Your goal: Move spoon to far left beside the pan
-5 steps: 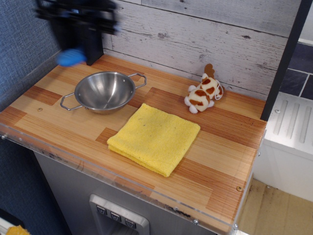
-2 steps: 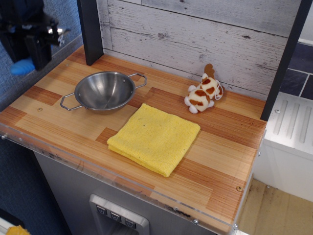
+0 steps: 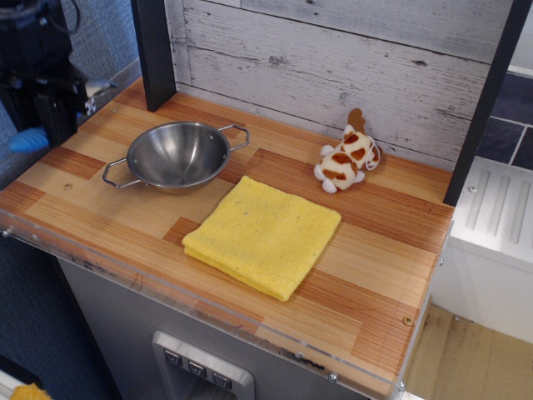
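The pan (image 3: 177,155) is a shiny steel bowl with two wire loop handles and sits on the left part of the wooden counter (image 3: 375,250). My black gripper (image 3: 52,117) hangs at the far left edge of the counter, left of the pan. It is shut on the spoon (image 3: 30,139). The spoon's blue handle sticks out to the left below the fingers. Its silver bowl end (image 3: 98,85) pokes out to the right. The spoon is held above the counter's left end.
A folded yellow cloth (image 3: 263,236) lies in the middle of the counter. A small brown-and-white plush toy (image 3: 347,160) sits near the back wall. A black post (image 3: 155,52) stands behind the pan. A blue wall runs along the left.
My gripper with the spoon has swung from behind the pan to the far left edge of the counter and come down lower beside the pan.
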Controlling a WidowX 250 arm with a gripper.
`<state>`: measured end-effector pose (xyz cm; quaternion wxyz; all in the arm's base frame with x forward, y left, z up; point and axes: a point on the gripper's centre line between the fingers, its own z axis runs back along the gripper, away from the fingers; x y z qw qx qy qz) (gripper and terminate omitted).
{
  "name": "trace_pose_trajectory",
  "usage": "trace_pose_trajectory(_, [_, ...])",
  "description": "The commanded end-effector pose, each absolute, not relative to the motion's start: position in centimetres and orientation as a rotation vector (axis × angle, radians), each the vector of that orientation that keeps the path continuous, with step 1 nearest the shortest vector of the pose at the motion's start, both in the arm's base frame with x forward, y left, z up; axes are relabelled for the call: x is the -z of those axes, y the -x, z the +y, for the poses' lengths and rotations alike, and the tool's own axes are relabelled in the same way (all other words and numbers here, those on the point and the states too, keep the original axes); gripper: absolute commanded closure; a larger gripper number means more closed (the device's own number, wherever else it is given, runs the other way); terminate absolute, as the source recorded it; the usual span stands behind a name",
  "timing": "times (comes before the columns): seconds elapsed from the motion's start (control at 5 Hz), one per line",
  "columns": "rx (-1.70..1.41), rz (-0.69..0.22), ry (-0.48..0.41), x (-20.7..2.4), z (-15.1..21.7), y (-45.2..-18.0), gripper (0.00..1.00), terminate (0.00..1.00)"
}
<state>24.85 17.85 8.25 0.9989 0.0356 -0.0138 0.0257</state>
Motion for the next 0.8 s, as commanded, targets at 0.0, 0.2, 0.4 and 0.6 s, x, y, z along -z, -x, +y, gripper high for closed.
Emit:
trace_pose_trajectory(0.0, [0.035,-0.025,-0.1,-6.3,20.0,-25.8,1.0,0.0])
trace_pose_trajectory(0.2, [0.037,-0.006,-0.081,-4.3,19.9,-26.0,1.0,0.0])
trace_pose_trajectory(0.4, [0.013,0.025,-0.061,-2.4,19.4,-25.5,1.0,0.0])
trace_pose_trajectory(0.6, [0.004,0.037,-0.043,-1.4,18.4,-25.5,1.0,0.0])
